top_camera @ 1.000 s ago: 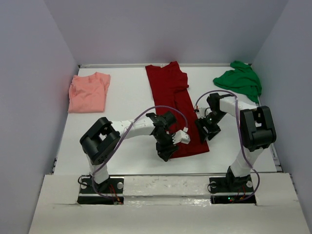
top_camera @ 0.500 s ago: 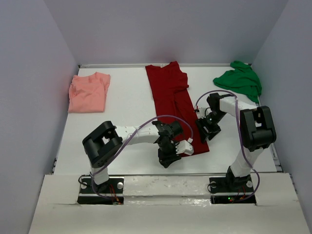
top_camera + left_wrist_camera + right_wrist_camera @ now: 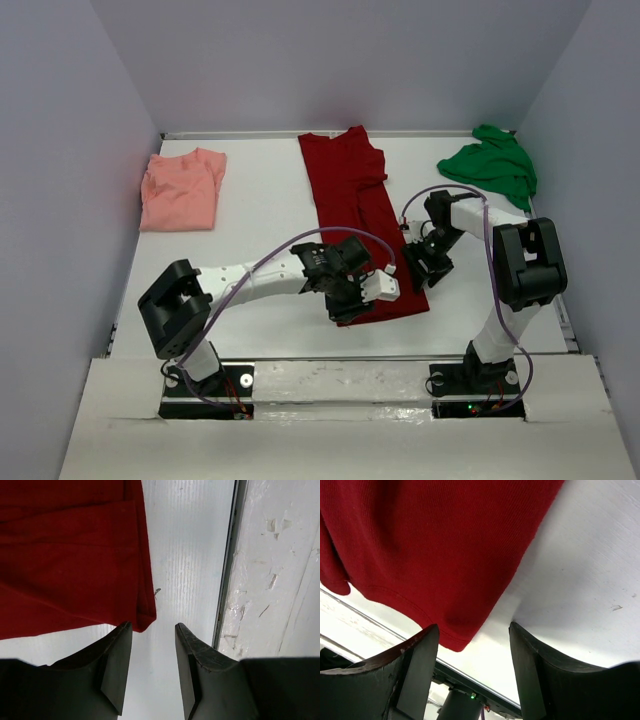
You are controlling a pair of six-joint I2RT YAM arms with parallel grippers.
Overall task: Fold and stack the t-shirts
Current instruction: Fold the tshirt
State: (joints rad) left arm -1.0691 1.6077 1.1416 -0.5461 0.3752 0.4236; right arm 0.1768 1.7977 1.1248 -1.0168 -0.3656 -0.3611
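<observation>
The dark red collared cloth shirt (image 3: 352, 195) lies flat as a long narrow strip, running from top centre down to lower centre of the white table (image 3: 262, 215). Its hem is wavy and its corners are uneven.

The left gripper (image 3: 152, 627) stands parted at one hem corner, clasping nothing. The right gripper (image 3: 472, 629) stands parted at the other hem corner, also clasping nothing.

A folded salmon-pink shirt (image 3: 180, 190) sits at upper left, and a crumpled bright green shirt (image 3: 490, 165) at upper right.

Bright, even light; soft shadows (wrist views slightly blurred close up).
</observation>
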